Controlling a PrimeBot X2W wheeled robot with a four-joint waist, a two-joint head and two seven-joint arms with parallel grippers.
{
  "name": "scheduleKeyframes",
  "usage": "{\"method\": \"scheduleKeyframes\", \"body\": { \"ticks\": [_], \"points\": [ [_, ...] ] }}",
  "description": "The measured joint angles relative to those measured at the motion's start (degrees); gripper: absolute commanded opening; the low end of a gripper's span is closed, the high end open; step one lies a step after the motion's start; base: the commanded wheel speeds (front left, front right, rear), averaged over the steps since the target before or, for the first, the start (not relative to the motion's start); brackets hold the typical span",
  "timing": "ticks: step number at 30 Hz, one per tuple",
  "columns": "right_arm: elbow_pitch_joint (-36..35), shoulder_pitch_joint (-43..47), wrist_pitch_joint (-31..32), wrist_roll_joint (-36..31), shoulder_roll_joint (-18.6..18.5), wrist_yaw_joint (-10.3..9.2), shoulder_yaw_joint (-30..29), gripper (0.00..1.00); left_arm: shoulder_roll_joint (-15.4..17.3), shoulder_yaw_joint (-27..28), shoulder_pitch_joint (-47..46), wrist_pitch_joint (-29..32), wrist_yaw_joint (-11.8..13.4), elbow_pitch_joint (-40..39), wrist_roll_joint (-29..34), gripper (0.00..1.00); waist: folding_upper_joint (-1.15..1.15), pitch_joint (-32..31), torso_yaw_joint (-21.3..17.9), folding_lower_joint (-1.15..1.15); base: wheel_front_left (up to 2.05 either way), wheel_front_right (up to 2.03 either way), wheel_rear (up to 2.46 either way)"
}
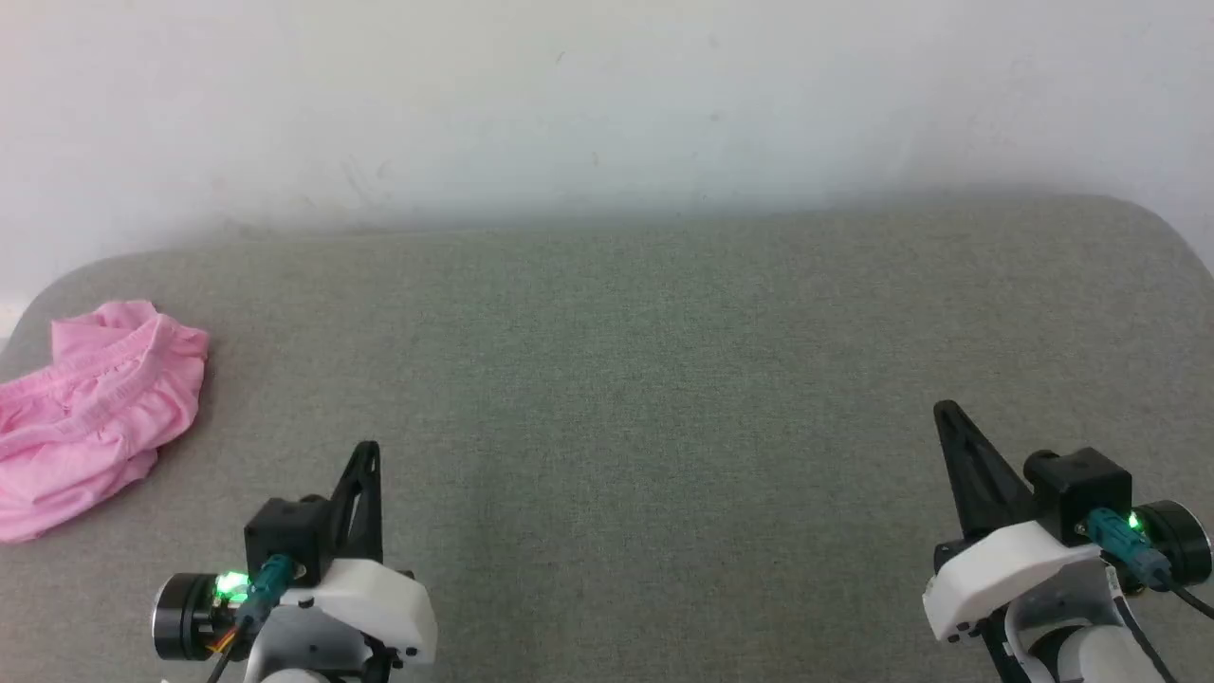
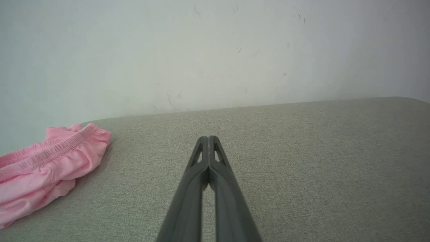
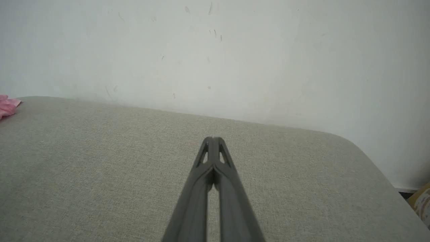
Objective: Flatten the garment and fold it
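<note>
Fingers (image 2: 191,191) on left gripper (image 1: 368,451) and right gripper (image 1: 942,410) are pressed together, empty, apparently parked over the cushion (image 1: 664,379). The garment (image 1: 90,408) lies crumpled at its left edge.

- No legible text, label, brand, number or sign in any view.
</note>
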Motion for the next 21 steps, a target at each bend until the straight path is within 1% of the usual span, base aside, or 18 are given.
{"method": "scheduleKeyframes", "body": {
  "ticks": [4,5,12,21],
  "points": [
    [0.0,0.0,0.0,0.0,0.0,0.00,0.0,0.00,0.0,0.0,0.0,0.0,0.0,0.0,0.0,0.00,0.00,0.0,0.0,0.00,0.00,0.00,0.00],
    [0.1,0.0,0.0,0.0,0.0,0.00,0.0,1.00,0.0,0.0,0.0,0.0,0.0,0.0,0.0,1.00,0.00,0.0,0.0,0.00,0.00,0.00,0.00],
    [0.1,0.0,-0.1,0.1,-0.1,0.00,-0.2,1.00,0.0,-0.2,0.0,-0.1,0.2,0.1,0.0,1.00,0.00,0.0,0.0,0.00,0.00,0.00,0.00],
    [0.1,0.0,-1.1,0.6,-0.1,0.00,-1.5,1.00,0.0,-0.8,0.0,-1.1,1.7,0.2,0.0,1.00,0.00,0.1,0.0,0.00,0.00,0.00,0.00]
  ]
}}
